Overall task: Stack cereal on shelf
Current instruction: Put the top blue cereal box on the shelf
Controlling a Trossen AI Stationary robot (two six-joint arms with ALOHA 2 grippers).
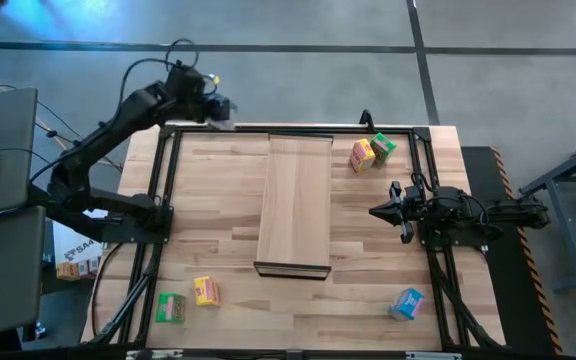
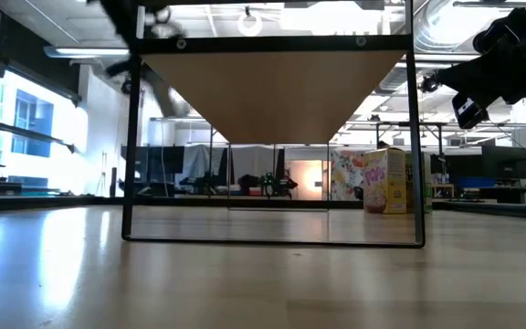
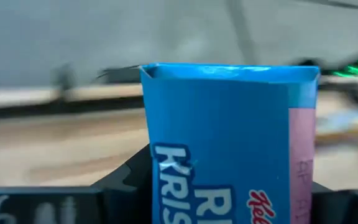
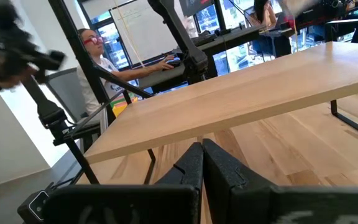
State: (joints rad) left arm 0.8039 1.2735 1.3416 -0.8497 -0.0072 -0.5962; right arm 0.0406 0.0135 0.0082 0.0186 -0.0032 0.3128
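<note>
Butcher-block tabletop [image 1: 208,215] | shelf [image 1: 295,200] central | left claw [image 3: 166,186] clamps blue cereal box [image 3: 229,143] | right claw [image 1: 380,211] closed, empty

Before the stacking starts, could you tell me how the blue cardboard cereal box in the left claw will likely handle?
The blue cardboard cereal box looks thin-walled, so probably light and crushable. Its flat faces should resist rolling, though standing upright it might tip.

A pale shelf [image 1: 295,205] runs lengthwise down the centre of the table [image 1: 218,200]. The left gripper [image 1: 220,108] hangs over the 11 o'clock corner, while the right gripper [image 1: 383,211] waits at 3 o'clock, fingers together. Cereal boxes lie scattered: yellow [image 1: 362,154] and green [image 1: 383,148] touching at 1 o'clock, blue [image 1: 407,302] at 5, green [image 1: 171,307] and yellow [image 1: 206,291] at 7.
</note>
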